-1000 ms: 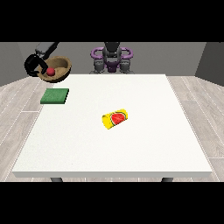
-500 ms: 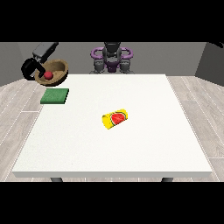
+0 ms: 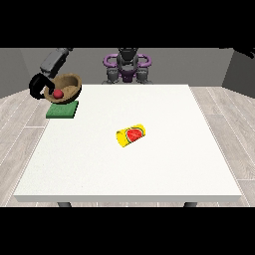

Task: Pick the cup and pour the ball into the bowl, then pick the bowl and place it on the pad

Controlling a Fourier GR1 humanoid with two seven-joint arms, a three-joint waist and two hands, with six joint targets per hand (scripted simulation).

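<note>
One yellow cup with a watermelon picture (image 3: 131,135) lies on its side near the middle of the white surface (image 3: 164,164). Farther back, a green square pad (image 3: 62,110) sits at the far corner at the view's left. Above it, the black robot hand (image 3: 38,84) grips the rim of the brown wooden bowl (image 3: 66,87), tilted, with the red ball (image 3: 58,93) inside.

I have one view only, from a camera across the white table (image 3: 149,169), raised and tilted down, facing the robot (image 3: 127,64), which sits small at the top. The whole tabletop fits in frame, near edge closest to me, grey floor showing either side
</note>
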